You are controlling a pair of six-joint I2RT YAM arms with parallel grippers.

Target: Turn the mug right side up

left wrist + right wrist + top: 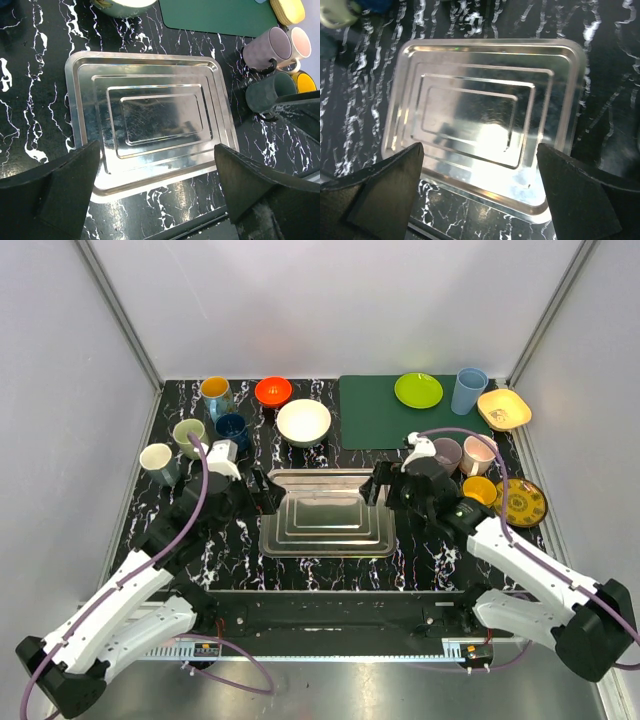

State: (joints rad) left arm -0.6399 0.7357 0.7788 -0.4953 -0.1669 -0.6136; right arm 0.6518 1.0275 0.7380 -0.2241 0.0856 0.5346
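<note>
A mauve mug (267, 47) and a dark grey-green mug (269, 92) stand right of the steel tray (160, 110), both showing flat closed tops as if upside down. A white mug with a pink inside (300, 42) stands upright beside them. In the top view the mauve mug (447, 453) and the white mug (479, 452) show; the dark mug is hidden behind my right wrist. My left gripper (262, 490) is open and empty at the tray's left edge. My right gripper (379, 484) is open and empty at the tray's right edge.
Upright mugs stand at back left: yellow-lined (215, 390), blue (233, 428), green (189, 435), white (158, 462). An orange bowl (273, 391) and a white bowl (303, 422) sit behind the tray. The green mat (375, 425) holds a lime plate (418, 390). A yellow cup (479, 489) is at right.
</note>
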